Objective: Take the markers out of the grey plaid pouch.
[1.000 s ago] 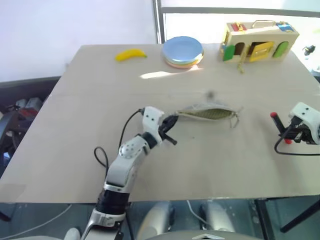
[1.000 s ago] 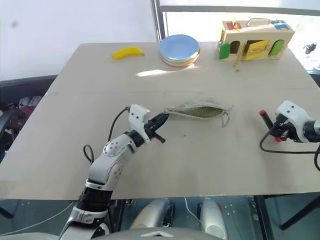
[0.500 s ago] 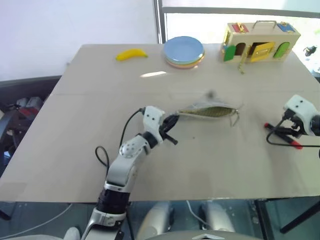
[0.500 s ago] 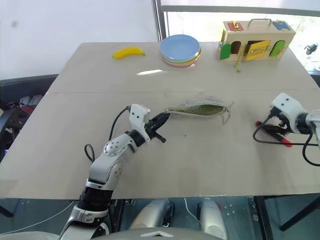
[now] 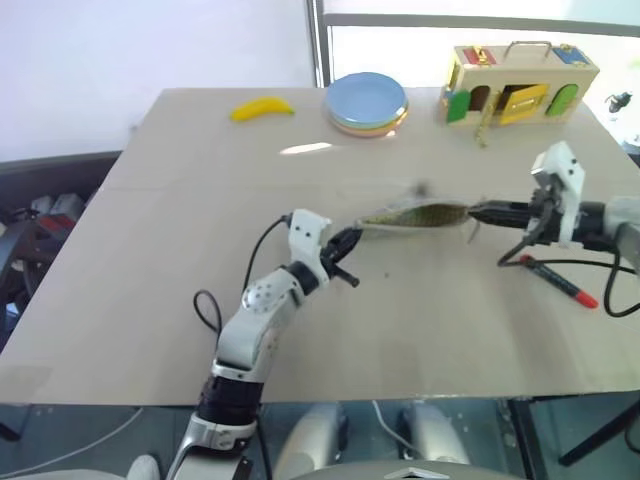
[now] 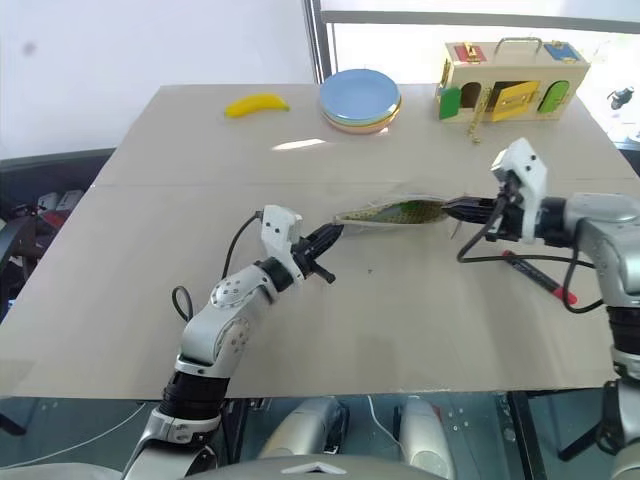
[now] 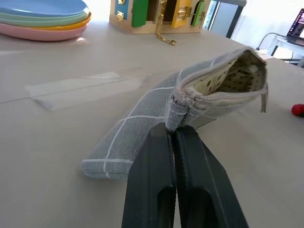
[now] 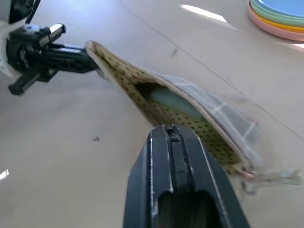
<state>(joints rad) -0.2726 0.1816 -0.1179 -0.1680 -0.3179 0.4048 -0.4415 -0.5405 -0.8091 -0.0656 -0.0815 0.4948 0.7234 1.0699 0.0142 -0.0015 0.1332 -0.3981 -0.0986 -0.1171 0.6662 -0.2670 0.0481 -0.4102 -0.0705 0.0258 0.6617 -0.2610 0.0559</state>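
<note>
Reaching back to the open pouch for the second marker

Lying mid-table: flat grey plaid fabric pouch (image 5: 415, 215), pinched at one end by shut left gripper (image 7: 175, 137); right gripper (image 5: 478, 211), swung in from table's right edge, closed and empty at pouch mouth, black red-tipped marker (image 5: 560, 280) dropped behind; light-green marker (image 8: 171, 101) waiting inside.

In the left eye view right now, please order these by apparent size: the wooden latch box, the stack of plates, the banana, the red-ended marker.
1. Wooden latch box, largest.
2. Stack of plates.
3. Banana and red-ended marker: similar length, the marker much thinner. The marker lies nearer the camera, so I do not rank these two.
</note>
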